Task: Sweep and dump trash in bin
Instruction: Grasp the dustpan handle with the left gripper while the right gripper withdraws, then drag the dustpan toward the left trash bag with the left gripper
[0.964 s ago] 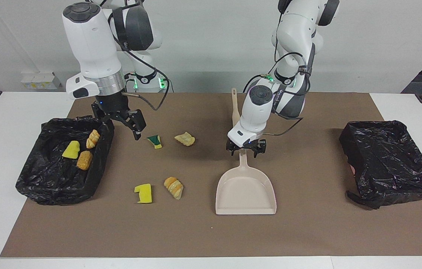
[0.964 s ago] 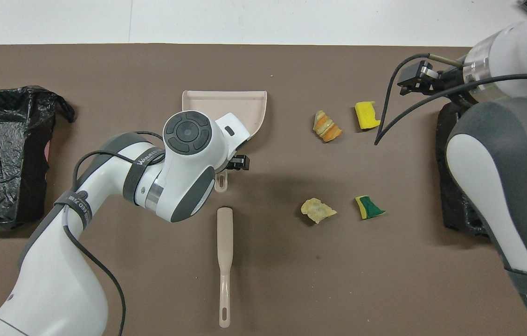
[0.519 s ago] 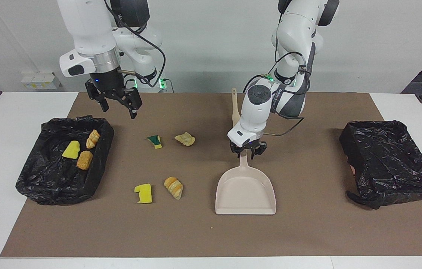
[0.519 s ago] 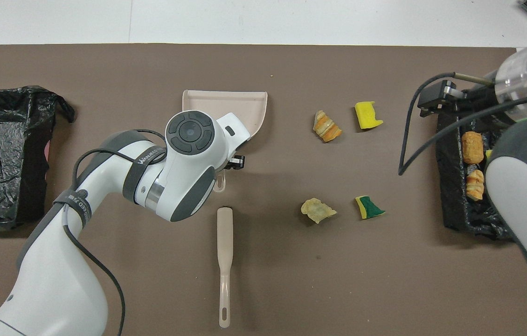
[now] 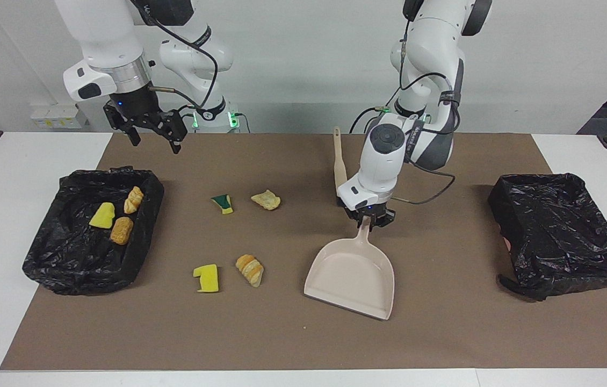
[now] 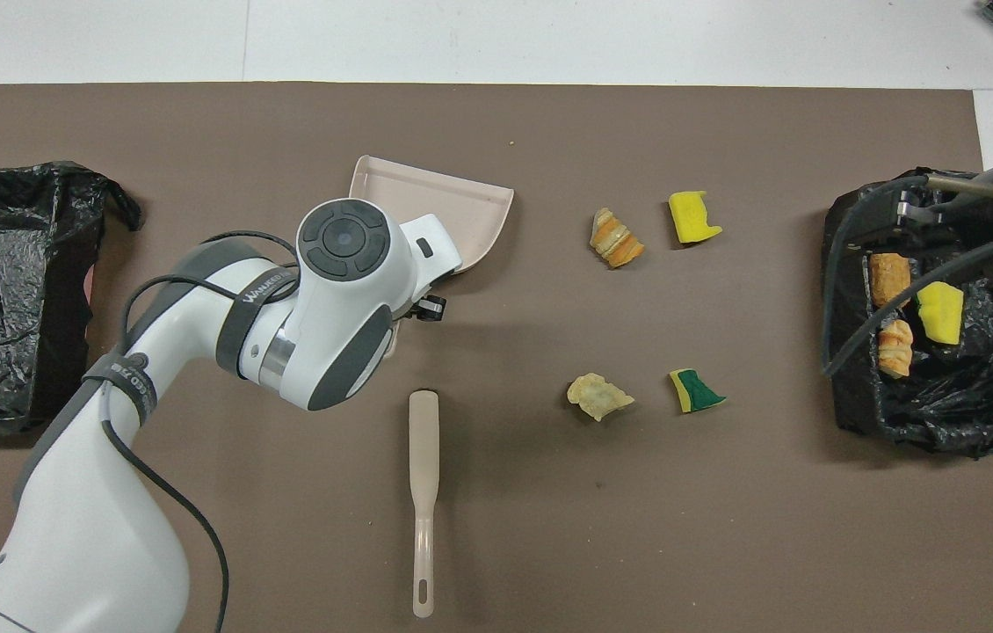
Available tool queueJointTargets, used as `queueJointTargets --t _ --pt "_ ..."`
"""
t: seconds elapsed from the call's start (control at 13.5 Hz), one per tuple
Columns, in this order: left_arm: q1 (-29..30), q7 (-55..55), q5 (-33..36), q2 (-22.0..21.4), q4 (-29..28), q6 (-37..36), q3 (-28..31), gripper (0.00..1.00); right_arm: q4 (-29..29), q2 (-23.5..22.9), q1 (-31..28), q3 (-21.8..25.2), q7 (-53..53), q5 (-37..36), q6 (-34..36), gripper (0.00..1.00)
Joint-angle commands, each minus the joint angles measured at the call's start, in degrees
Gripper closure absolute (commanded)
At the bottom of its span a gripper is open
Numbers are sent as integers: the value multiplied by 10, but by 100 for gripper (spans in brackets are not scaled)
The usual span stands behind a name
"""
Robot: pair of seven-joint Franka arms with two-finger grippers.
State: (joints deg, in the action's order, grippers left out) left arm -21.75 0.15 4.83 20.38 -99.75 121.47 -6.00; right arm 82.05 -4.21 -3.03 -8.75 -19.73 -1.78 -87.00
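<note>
1. Left gripper point(image 5: 372, 221) is clamped on the handle of the beige dustpan point(image 5: 351, 277), right at the middle of the brown mat point(image 5: 443, 333); the pan sits skewed, its open mouth pointing away from the robots and angled a little toward the right arm's end.
2. Right gripper point(image 5: 152, 130) hangs high in the air with its fingers apart and nothing between them, close to the black-lined bin point(image 5: 45, 252) at the right arm's end.
3. That bin holds three pieces of trash: a yellow sponge scrap point(image 5: 102, 215) and two bread-like chunks point(image 5: 132, 199) point(image 5: 121, 230).
4. Four pieces lie loose on the mat (all between the bin and the dustpan): a green-and-yellow scrap point(image 5: 222, 203) beside a pale crust piece point(image 5: 266, 200), and, farther from the robots, a yellow sponge piece point(image 5: 207, 278) beside a striped bread chunk point(image 5: 250, 269).
5. The beige brush handle point(image 6: 423, 492) lies flat, nearer to the robots than the dustpan.
6. A second black-lined bin point(image 5: 561, 236) sits at the left arm's end.
</note>
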Motion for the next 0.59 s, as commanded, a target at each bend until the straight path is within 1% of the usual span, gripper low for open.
queueJointTargets --t 0.0,0.07,0.15,0.3,0.37,0.52 --pt "21 166 9 -29 0 -18 8 100 25 19 -11 -5 17 18 -21 0" --pt "32 219 9 -38 -1 -19 16 100 24 16 -9 -5 16 18 -26 0" --pt "47 277 10 -57 -6 -30 17 100 22 15 -8 -5 16 18 -30 0" --pt "76 416 9 -75 -5 -69 17 100 22 14 -10 -5 17 18 -29 0" --pt "84 465 9 -77 -5 -72 18 100 22 15 -9 -5 18 18 -29 0" --pt "96 527 11 -80 -10 -72 18 100 22 16 -11 -5 18 18 -29 0"
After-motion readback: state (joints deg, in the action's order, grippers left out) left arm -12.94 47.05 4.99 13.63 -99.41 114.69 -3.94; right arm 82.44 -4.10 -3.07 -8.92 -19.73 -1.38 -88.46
